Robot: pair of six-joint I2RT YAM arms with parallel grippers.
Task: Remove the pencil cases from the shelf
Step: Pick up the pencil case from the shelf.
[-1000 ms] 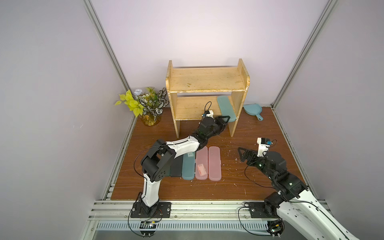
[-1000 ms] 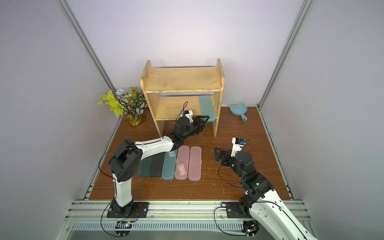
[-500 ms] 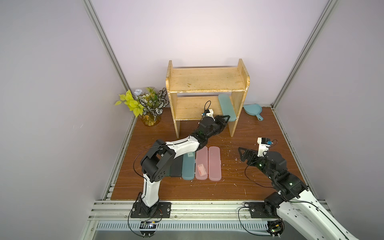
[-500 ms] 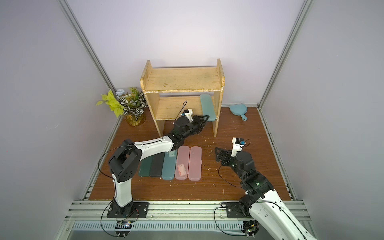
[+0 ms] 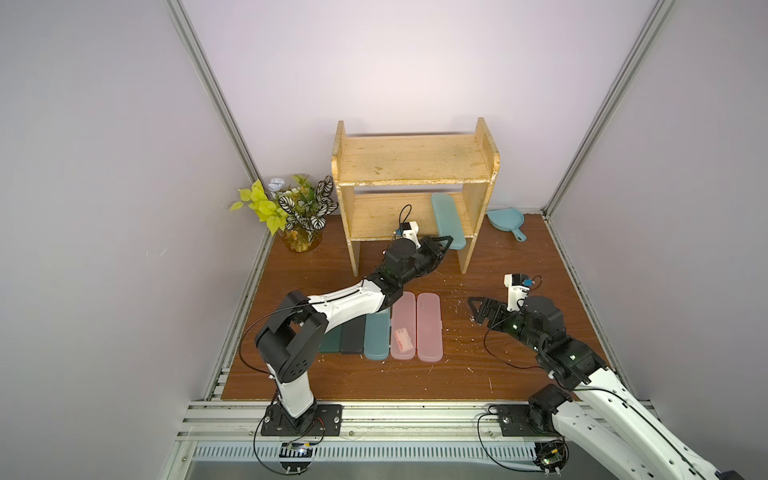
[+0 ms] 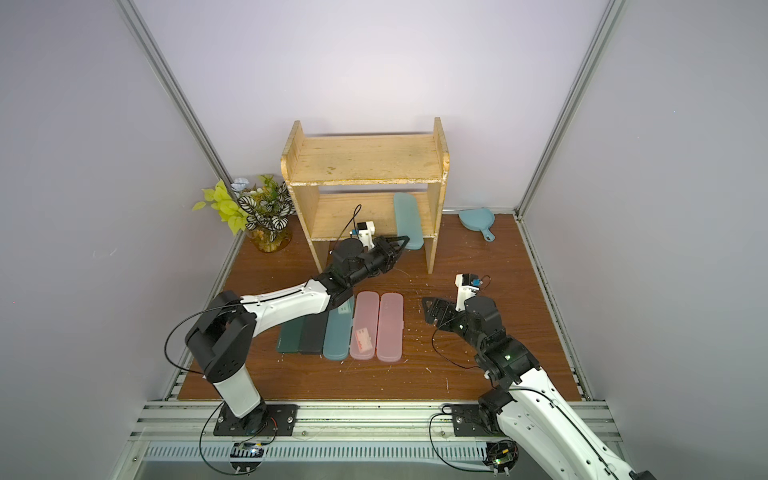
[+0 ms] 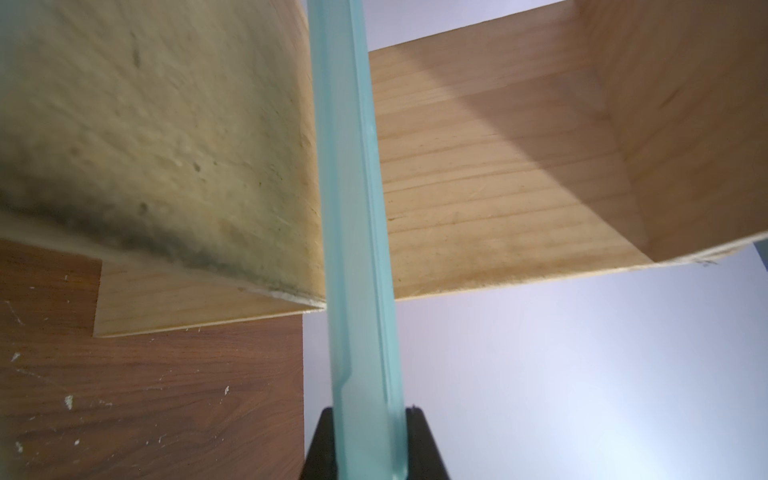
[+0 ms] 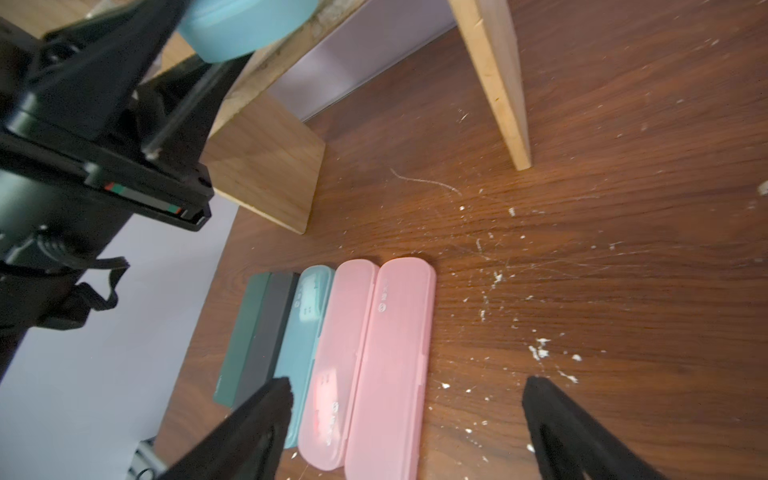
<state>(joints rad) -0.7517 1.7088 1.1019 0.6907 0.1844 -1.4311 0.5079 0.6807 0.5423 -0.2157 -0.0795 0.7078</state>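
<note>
The left gripper point(image 5: 444, 242) reaches to the front of the shelf point(image 5: 411, 162). Its fingers point(image 7: 422, 444) are clamped on the near end of the light teal case point(image 5: 446, 220). In the left wrist view the case's thin edge runs straight out from between the two black pads. The right gripper point(image 5: 474, 315) hovers above the table point(image 5: 478, 374) toward 4 o'clock, with its fingers point(image 8: 573, 432) spread wide and touching nothing.

The gripped case lies on the shelf's lower tier at its 3 o'clock end, just beside the side panel. Its long axis runs roughly 12 to 6, and its rounded near end juts past the front edge. Five more cases lie side by side on the table, just toward 7 o'clock of centre, all pointing 12 to 6. From 9 to 3 they are the dark green case point(image 5: 332, 341), the black case point(image 5: 352, 337), the second light teal case point(image 5: 377, 341), the labelled pink case point(image 5: 403, 328) and the plain pink case point(image 5: 429, 328). The left arm crosses above the far ends of the first three.

The table is dark brown wood grain, scratched and scattered with white specks. The shelf stands at 12 o'clock. A potted plant point(image 5: 295, 212) sits at 10 o'clock and a blue dustpan point(image 5: 505, 220) at 2 o'clock. Pale lilac walls close three sides.
</note>
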